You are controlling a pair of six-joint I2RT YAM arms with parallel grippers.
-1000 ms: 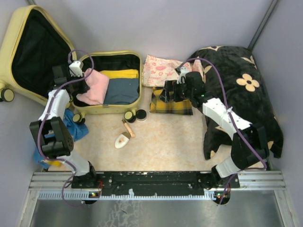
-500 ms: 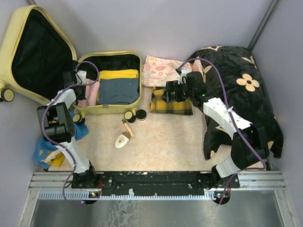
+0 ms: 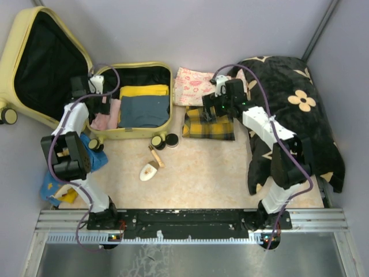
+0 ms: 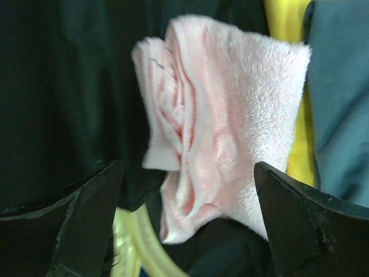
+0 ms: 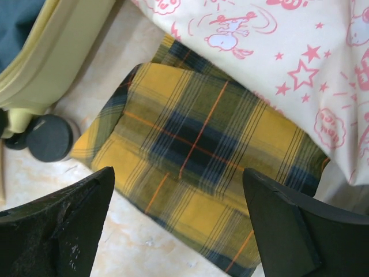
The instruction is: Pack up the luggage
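The pale yellow luggage [image 3: 132, 134] lies open, its black-lined lid [image 3: 40, 63] propped up at the far left. In its base lie a folded yellow garment [image 3: 145, 90], a blue-grey one [image 3: 144, 109] and a pink towel [image 3: 106, 119] at the left edge. My left gripper [image 3: 105, 104] hovers open just above the pink towel [image 4: 230, 115], whose edges lie between the wide jaws [image 4: 187, 213] without being gripped. My right gripper [image 3: 209, 112] stands open over a folded yellow plaid cloth [image 5: 196, 150], with nothing in it [image 5: 179, 225].
A white cloth with pink prints [image 3: 193, 83] overlaps the plaid cloth's [image 3: 210, 128] far edge. A big black cloth with beige flowers [image 3: 294, 115] fills the right side. The luggage's black wheels [image 3: 164, 140], a wooden brush [image 3: 150, 170] and a blue cloth [image 3: 92, 156] lie in front.
My left gripper has opened and let go of the pink towel, which now rests at the left side of the luggage base. The right gripper has shifted slightly farther back over the plaid cloth.
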